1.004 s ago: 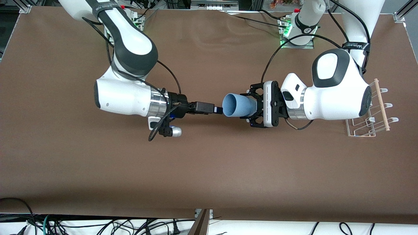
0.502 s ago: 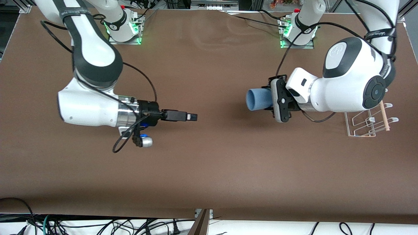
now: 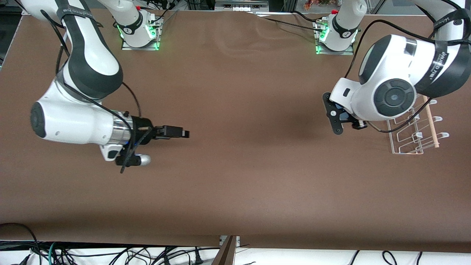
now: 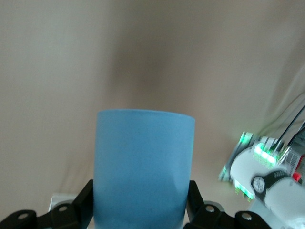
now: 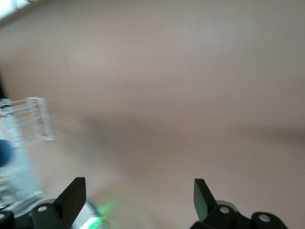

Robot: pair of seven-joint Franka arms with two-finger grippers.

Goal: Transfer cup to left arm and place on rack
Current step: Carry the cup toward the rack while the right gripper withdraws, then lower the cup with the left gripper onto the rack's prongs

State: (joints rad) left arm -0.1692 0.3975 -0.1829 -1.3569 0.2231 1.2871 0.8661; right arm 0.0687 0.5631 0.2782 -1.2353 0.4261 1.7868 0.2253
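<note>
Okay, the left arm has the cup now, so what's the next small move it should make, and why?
Probably swing the left claw on toward the rack at its end of the table. The claw is shut on the blue cup, as the left wrist view shows, and hangs beside the rack, not yet over its pegs. The right claw is open, holds nothing and is still moving back toward its own end.

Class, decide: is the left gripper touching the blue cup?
Touching. The left wrist view shows the left gripper fingers pressed against both sides of the cup.

Light-blue cup (image 4: 143, 167) clamped in left tool (image 4: 141, 207) – white wire rack (image 3: 415, 136) on table
</note>
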